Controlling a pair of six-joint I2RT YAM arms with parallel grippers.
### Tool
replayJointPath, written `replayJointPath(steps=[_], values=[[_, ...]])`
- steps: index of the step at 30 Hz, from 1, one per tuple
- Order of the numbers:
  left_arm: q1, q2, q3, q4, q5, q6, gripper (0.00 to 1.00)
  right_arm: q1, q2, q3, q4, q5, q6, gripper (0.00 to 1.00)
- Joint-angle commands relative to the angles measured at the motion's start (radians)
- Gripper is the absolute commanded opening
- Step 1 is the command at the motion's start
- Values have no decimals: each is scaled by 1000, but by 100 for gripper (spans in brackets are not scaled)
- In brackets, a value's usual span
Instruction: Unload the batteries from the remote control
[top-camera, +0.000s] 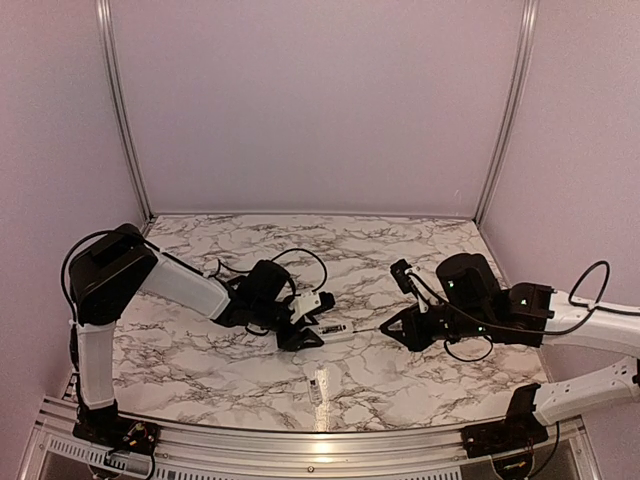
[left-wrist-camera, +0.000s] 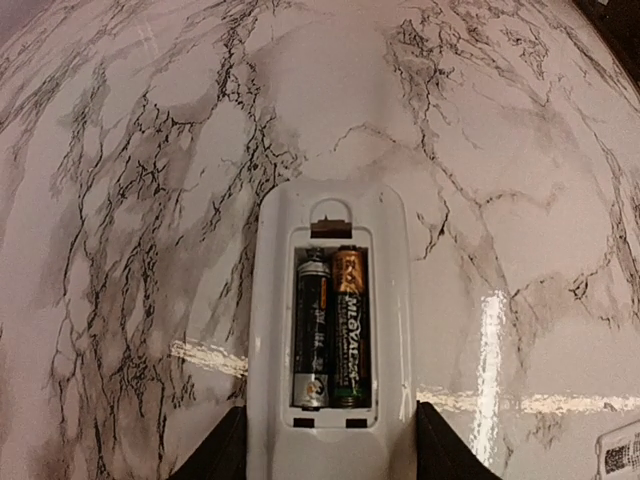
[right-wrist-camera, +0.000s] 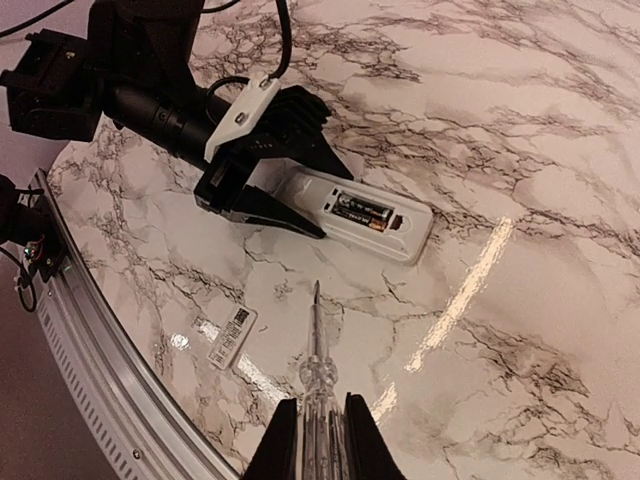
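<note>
Counting two batteries (left-wrist-camera: 348, 330) in one remote control (left-wrist-camera: 395, 300), I see it back-up, far from every desk (right-wrist-camera: 520, 120) edge, my left tool (left-wrist-camera: 329, 410) clamping one end. My right tool (right-wrist-camera: 320, 403) grips one screwdriver (right-wrist-camera: 316, 350) nearby.

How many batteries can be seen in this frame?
2. Both batteries lie side by side in the open back compartment of the remote control: in the left wrist view, a dark one left of a gold-topped one. No others in view.

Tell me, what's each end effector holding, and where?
Right end effector holds a screwdriver by its handle; left end effector seems to pinch the remote by its sides.
</note>
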Motion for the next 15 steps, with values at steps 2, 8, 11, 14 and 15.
replayJointPath(steps=[2, 8, 11, 14, 15], values=[[-24, -99, -123, 112, -62, -73, 0, -5, -12, 9, 11, 29, 20, 0], [-90, -167, -181, 178, -263, -48, 0, -5, -1, 35, -16, 31, 13, 0], [-122, -191, -176, 157, -337, -49, 0, -5, 4, 44, -23, 24, 0, 0], [-147, -229, -186, 150, -367, -37, 0, -5, 12, 42, -23, 24, -17, 0], [-150, -237, -195, 162, -378, -33, 0, -5, 16, 39, -22, 24, -22, 0]])
